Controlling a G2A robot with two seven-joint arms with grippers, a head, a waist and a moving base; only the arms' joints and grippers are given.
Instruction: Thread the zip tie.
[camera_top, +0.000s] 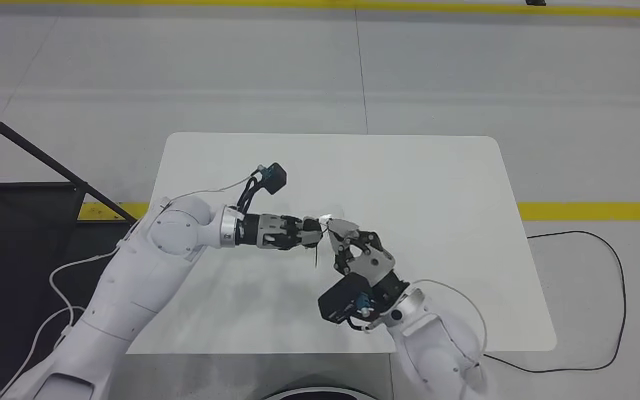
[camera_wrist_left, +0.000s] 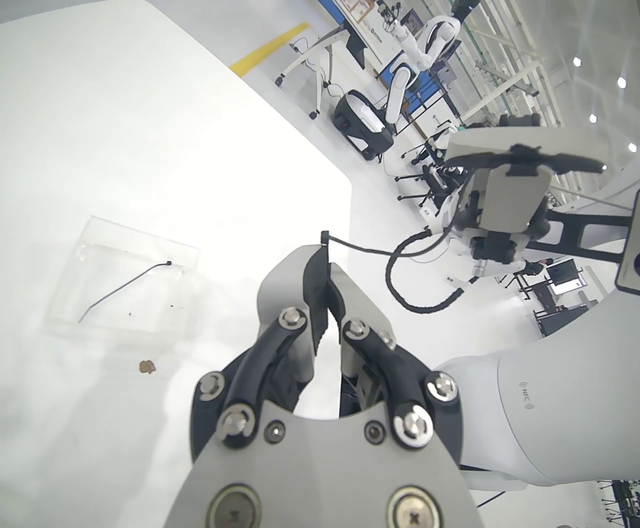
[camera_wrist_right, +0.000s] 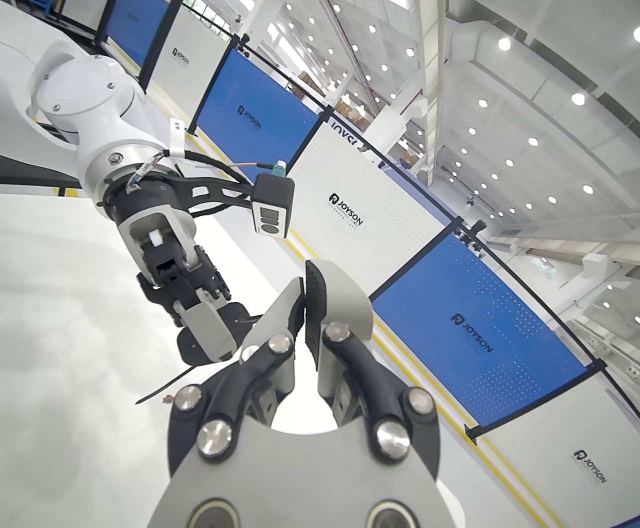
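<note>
A black zip tie (camera_wrist_left: 325, 235) is pinched between the pads of my left gripper (camera_wrist_left: 326, 257), which is shut on it. Its square head pokes out past the fingertips. In the right wrist view the left gripper (camera_wrist_right: 205, 350) hangs above the white table, and the zip tie's tail (camera_wrist_right: 165, 387) trails down from it. My right gripper (camera_wrist_right: 304, 287) is shut on a thin black strip that runs to it from the zip tie's head. It sits just beside the left gripper (camera_top: 318, 228), the right gripper (camera_top: 338, 232) pointing toward it. The thin zip tie (camera_top: 317, 252) hangs between them.
A clear flat tray (camera_wrist_left: 145, 235) lies on the white table (camera_top: 430, 190) with a second bent zip tie (camera_wrist_left: 120, 287) in it. A small brown scrap (camera_wrist_left: 146, 366) lies near the tray. The table's far and right parts are bare.
</note>
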